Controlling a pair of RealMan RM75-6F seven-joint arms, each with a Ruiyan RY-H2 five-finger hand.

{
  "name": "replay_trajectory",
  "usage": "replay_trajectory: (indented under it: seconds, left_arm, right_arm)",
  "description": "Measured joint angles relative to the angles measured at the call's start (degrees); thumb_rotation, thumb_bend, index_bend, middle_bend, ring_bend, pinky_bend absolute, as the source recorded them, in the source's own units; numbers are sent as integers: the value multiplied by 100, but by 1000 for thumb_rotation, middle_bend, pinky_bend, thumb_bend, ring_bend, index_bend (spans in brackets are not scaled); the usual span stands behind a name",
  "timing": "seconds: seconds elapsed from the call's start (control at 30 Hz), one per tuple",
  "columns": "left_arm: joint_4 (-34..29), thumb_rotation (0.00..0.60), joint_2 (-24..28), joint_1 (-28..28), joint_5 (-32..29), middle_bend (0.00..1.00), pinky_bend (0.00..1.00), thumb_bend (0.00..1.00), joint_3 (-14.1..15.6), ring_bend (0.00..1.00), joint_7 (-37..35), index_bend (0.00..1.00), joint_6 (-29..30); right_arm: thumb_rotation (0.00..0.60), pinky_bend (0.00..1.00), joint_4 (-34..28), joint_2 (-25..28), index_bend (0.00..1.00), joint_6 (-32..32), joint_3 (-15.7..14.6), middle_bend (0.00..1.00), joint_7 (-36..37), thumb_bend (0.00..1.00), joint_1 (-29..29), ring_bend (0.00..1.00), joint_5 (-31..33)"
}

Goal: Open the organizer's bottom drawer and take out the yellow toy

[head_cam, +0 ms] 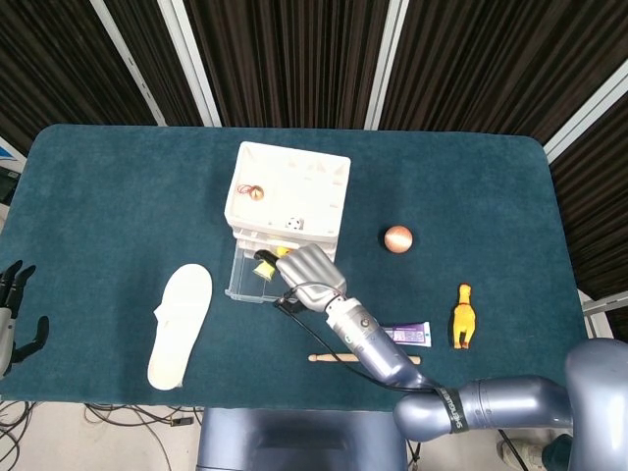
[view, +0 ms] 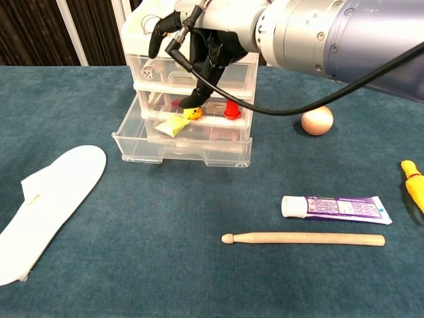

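The white organizer [head_cam: 289, 186] [view: 192, 63] stands mid-table with its clear bottom drawer [head_cam: 245, 285] [view: 165, 149] pulled out. Inside the drawer lies the yellow toy [view: 180, 122] [head_cam: 263, 267], with a red piece [view: 230, 110] beside it. My right hand [head_cam: 310, 271] [view: 202, 43] hovers over the open drawer with its fingers apart and pointing down. One dark fingertip [view: 192, 99] reaches just above the toy, and the hand holds nothing. My left hand [head_cam: 14, 312] hangs off the table's left edge, fingers spread and empty.
A white insole [head_cam: 182, 324] [view: 46, 195] lies left of the drawer. Near the front edge are a toothpaste tube [head_cam: 410, 335] [view: 334, 207] and a drumstick [head_cam: 334, 358] [view: 305, 238]. A wooden ball [head_cam: 398, 238] [view: 317, 120] and an orange-yellow rubber chicken [head_cam: 464, 316] [view: 414, 182] lie to the right.
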Motion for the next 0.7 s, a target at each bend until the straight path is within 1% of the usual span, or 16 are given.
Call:
replay_trajectory:
  seconds: [0.13,0.17,0.37,0.57,0.7]
  left_arm:
    - [7,600,-4,3,1,0,0,463,-3,0,-7,61,9]
    - [7,600,-3,4,-1,0,0,463,-3,0,-11,61,9]
    - [7,600,2,2,-19,0,0,464,-11,0,-30,61,-2]
    - [7,600,6,-5,-12,0,0,464,-1,0,-34,61,-23]
    - [3,600,8,-8,-24,0,0,463,-3,0,-31,61,-32]
  right_arm:
    - [600,1000,384,-141,271,36,-163,1000,-311,258,127,1000,-365]
    - [600,1000,545,-232,274,82,-225,1000,-436,252,171,1000,-523]
    - [600,1000,1165,-587,287,215,-429,1000,-863,230,318,1000,-1015]
    - [600,1000,1680,-921,289,197,-560,1000,-1053,229,436,1000,-1395]
    - [600,1000,1942,-1087,290,129,-592,1000,-1103,229,495,1000,-1512]
